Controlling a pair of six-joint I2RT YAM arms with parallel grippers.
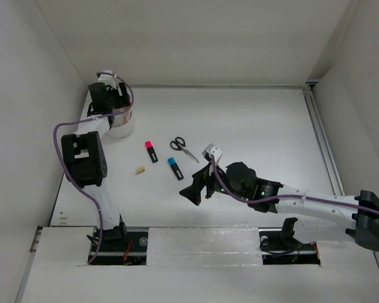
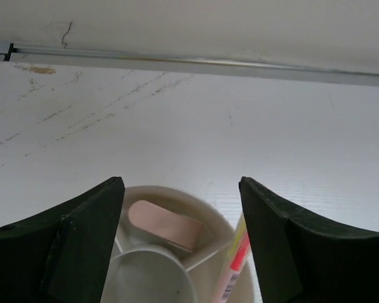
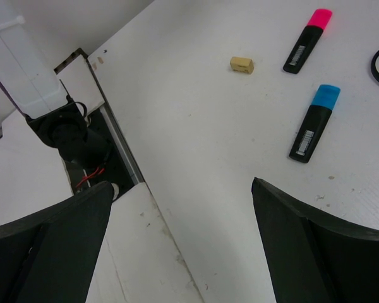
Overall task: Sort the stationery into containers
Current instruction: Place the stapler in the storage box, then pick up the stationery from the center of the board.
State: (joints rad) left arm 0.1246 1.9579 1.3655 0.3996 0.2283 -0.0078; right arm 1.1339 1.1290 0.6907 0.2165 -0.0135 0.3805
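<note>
Tan block (image 2: 165,225) inside tub (image 2: 170,190) shows only from left wrist.

The white desk (image 1: 259,126) carries a round tub (image 1: 122,126) at ten o'clock and, mid-desk, scissors (image 1: 184,148), pink highlighter (image 1: 151,151) and blue highlighter (image 1: 175,168) — beige eraser (image 1: 139,170) at nine o'clock.

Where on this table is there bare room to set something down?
Widest bare patch: far right, between the black-handled scissors and the metal side rail. Also the back strip right of the round white tub. Crowded centre-left: pink highlighter, blue highlighter, beige eraser, scissors.
</note>
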